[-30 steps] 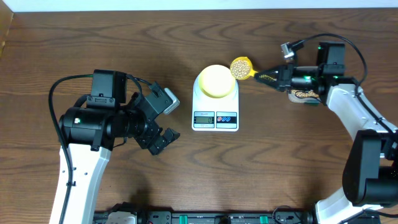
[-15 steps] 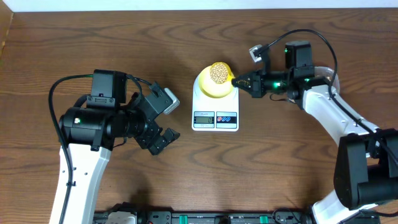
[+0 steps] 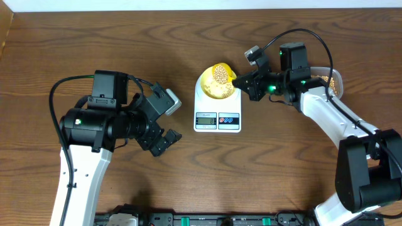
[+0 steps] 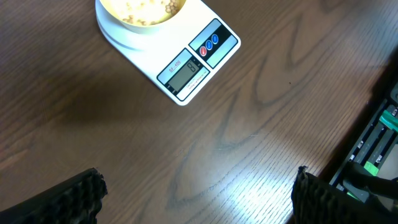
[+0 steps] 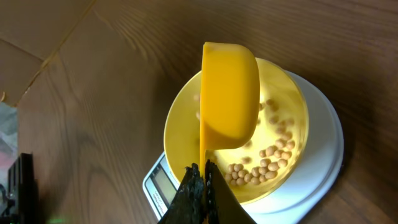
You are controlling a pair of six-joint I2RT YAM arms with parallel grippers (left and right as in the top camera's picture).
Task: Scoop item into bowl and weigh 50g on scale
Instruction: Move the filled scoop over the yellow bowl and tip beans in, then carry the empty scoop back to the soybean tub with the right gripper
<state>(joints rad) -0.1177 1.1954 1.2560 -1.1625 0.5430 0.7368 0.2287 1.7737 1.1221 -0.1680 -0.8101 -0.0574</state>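
Overhead, the bright yellow scoop (image 3: 221,73), which a second ago was level and loaded beside the bowl (image 3: 207,89), now hangs over it. The right wrist view shows it turned on edge, with soybeans (image 5: 273,152) lying loose across part of the bowl's floor. This load looks to be going in, but the layer is thin, so I judge that more scoops from the clear tub (image 3: 337,80) will be needed. The LCD display (image 4: 182,70) is too small to read.

The right jaws are clenched on the scoop's thin handle. The left jaws stand released and wide, holding nothing, their ribbed black pads (image 4: 68,199) above bare wood.

The scoop is glossy moulded plastic with a deep rounded cup. The bowl is smooth, round and pale yellow, and sits centred on the round platform of the white rectangular scale (image 3: 217,119). The beans are matte, tan and pea-like. The surface (image 3: 282,176) is dark, strongly grained wood.
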